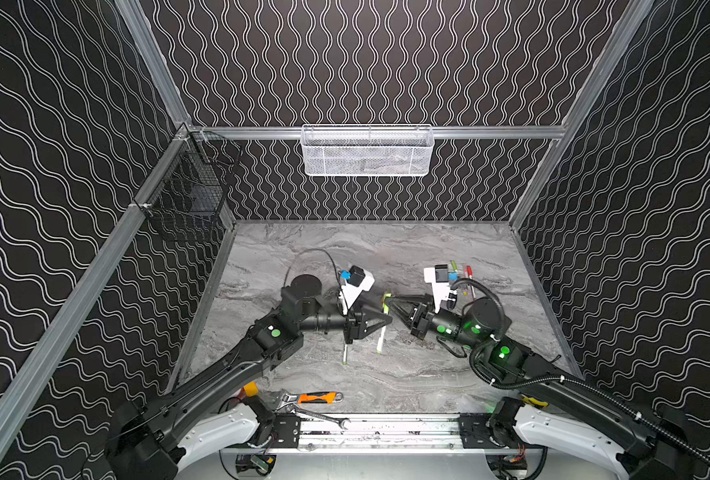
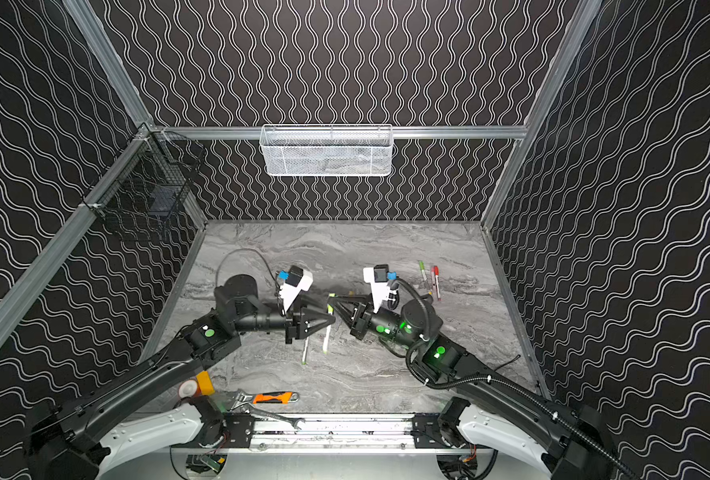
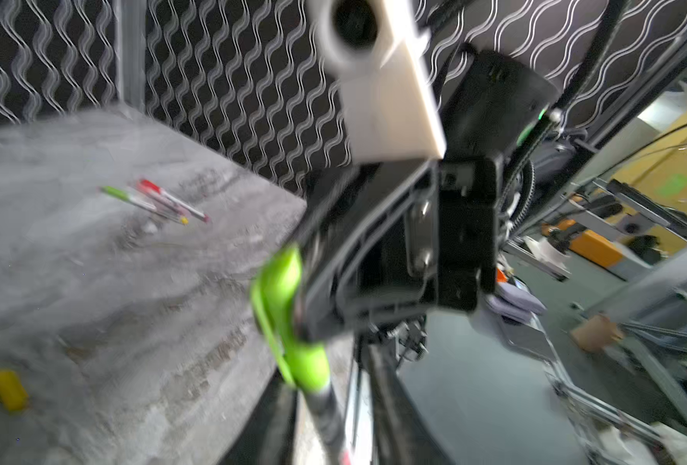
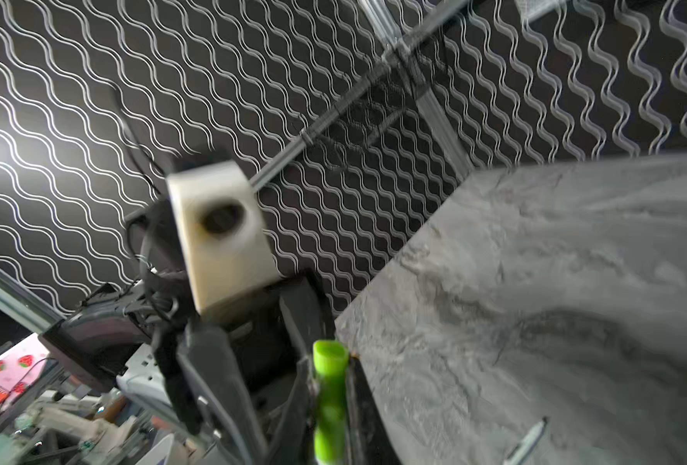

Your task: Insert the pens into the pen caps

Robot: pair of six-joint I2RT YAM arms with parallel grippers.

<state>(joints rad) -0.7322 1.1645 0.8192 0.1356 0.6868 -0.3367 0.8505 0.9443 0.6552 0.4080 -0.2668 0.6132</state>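
My right gripper [image 1: 388, 299] [image 4: 330, 402] is shut on a lime green pen cap [image 1: 386, 297] [image 4: 329, 386] above mid-table. A white-grey pen [image 1: 381, 332] [image 2: 327, 332] sits in that cap and slants down from it. My left gripper [image 1: 388, 318] [image 3: 328, 402] is open, its fingers on either side of this pen's barrel [image 3: 330, 418] with a gap on each side. Another pen [image 1: 345, 353] [image 4: 529, 441] lies on the table below the left gripper. At back right lie a green-capped pen [image 2: 422, 270] and a red-capped pen [image 2: 435, 280]. A loose yellow cap [image 3: 8, 388] lies on the table.
An orange-handled wrench [image 1: 318, 397] and a steel spanner [image 1: 324, 417] lie at the front edge, beside a yellow block [image 2: 204, 382]. A white mesh basket [image 1: 366, 151] hangs on the back wall and a black wire basket [image 1: 187, 195] on the left wall.
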